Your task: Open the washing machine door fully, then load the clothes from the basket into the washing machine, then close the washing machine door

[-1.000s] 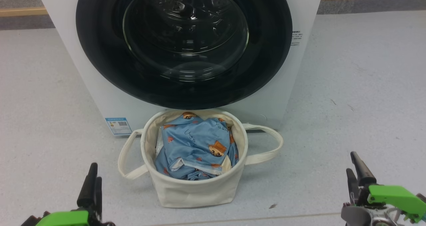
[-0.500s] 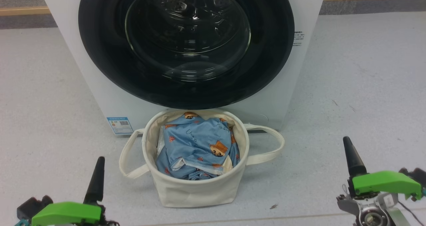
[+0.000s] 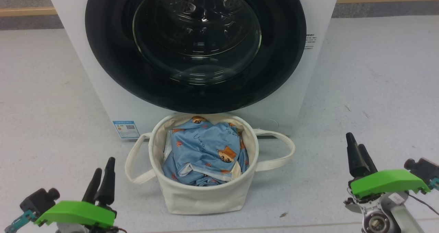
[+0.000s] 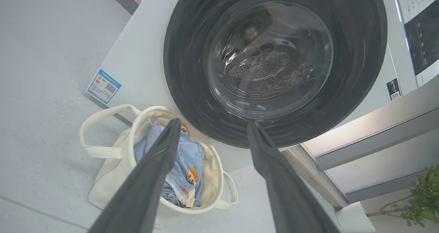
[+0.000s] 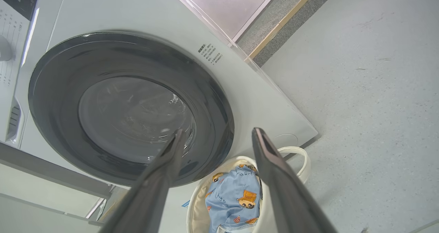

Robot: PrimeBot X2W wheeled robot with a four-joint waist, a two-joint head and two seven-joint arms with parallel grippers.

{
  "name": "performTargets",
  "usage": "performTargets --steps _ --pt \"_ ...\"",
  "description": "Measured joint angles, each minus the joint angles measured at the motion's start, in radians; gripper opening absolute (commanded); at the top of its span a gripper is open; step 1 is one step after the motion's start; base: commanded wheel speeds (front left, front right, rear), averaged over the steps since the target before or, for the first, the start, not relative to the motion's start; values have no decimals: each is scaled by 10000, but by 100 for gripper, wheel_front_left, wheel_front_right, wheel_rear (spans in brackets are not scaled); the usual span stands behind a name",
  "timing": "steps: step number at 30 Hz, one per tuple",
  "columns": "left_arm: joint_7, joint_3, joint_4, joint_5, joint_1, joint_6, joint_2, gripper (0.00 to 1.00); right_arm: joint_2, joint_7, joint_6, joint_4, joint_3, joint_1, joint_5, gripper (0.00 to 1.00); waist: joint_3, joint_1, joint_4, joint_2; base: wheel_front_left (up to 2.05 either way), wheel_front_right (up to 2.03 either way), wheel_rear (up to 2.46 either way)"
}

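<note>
Washing machine door (image 3: 195,44) is shut, flat against the front of the washing machine (image 3: 99,95), so step one is not yet started. Door should handle as rigid and fairly heavy, swinging on a side hinge. The glossy black rim looks slippery and the glass bowl gives nothing to grab, so take hold at the rim's outer edge on the side away from the hinge. No handle recess or hinge is clear in any view, so can't tell which side that is. Expect a latch to resist first, then a free swing. Directly below the door's bottom rim sits the basket (image 3: 202,198) on the floor (image 3: 377,71), close to the machine front, with the clothes (image 3: 205,147) bunched inside. They look soft and light, easy to pinch at a raised fold. Below and to the left of the door, left pincer (image 3: 104,167) hangs low with its fingers spread wide, holding nothing. Below and to the right of the door, right pincer (image 3: 355,142) is the same, fingers parted and empty, slightly nearer the door. Both are well apart from the rim, touching nothing. Both wrist views look up at the door between their own fingers. A blue label (image 3: 126,129) sits below the door's lower left.
</note>
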Motion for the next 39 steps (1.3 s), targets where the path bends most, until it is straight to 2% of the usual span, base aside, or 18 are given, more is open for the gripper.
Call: performTargets --steps 9,25,39 --pt "-265 -77 29 1001 -70 159 205 100 -71 -148 0 -63 98 -51 -1189 100 -31 0 74 0 0 0 0" --pt "-706 -291 318 2360 -408 165 474 100 -257 -405 0 -21 424 -407 -3116 100 -57 0 173 0 0 0 0" --pt "-1175 -673 529 3814 -805 267 1022 100 -362 -619 2 115 811 -918 -4855 100 -70 0 286 0 0 0 0"
